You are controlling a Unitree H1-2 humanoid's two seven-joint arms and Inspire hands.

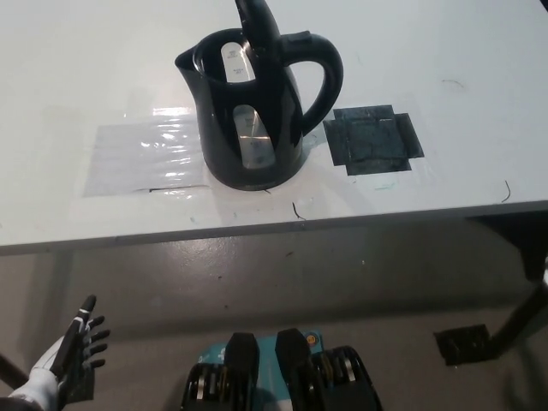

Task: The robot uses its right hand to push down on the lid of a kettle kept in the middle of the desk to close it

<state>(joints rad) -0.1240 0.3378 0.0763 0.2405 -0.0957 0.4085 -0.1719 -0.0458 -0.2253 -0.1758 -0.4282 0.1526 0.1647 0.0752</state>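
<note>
Head view: black plastic kettle (253, 120), hinged lid (257, 21) raised; white left hand (73, 351) spread empty below desk; right hand unseen. Lid best pressed squarely downward.

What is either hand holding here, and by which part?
Nothing. The left hand hangs open below the desk edge; the right hand is out of view. The kettle stands untouched, lid up.

No readable text, brand, number or sign found anywhere. Faint marks seen on the water-level window of the black kettle (253, 111), standing mid-desk near the front edge of the white desk (479, 68), but too small and blurred to read. Nothing printed made out on the desk itself.
</note>
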